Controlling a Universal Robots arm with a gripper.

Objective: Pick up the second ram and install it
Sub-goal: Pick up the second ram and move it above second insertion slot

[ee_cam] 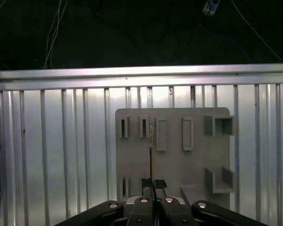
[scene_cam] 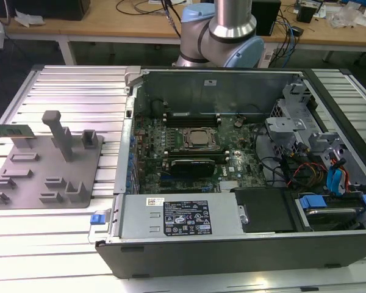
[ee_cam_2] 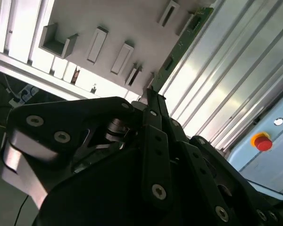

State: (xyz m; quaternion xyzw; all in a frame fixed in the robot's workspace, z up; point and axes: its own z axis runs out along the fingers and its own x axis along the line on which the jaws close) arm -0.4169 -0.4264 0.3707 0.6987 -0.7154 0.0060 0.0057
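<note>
The ram (scene_cam: 12,131) hung with a long edge down at the exterior view's nine o'clock side, above the nine o'clock end of the grey fixture (scene_cam: 55,177), with its label facing the camera. It was held well clear of its holder.

In both wrist views the gripper (ee_cam: 153,182) had its fingers closed on the ram's near end, pinching the thin board across its flat faces. In the first wrist view the ram showed edge-on, running straight out from between the fingers over the fixture.

I judged that this grip left the long edges free and kept the board in line with the fingers, so its angle was known. The fixture seemed made for that, holding parts upright where a pinch across the faces could reach them.

The open case (scene_cam: 232,256) lay close by, at three o'clock from the fixture. Its socket (scene_cam: 198,139) sat mid-board, with dark slots (scene_cam: 192,114) at the socket's twelve o'clock.
</note>
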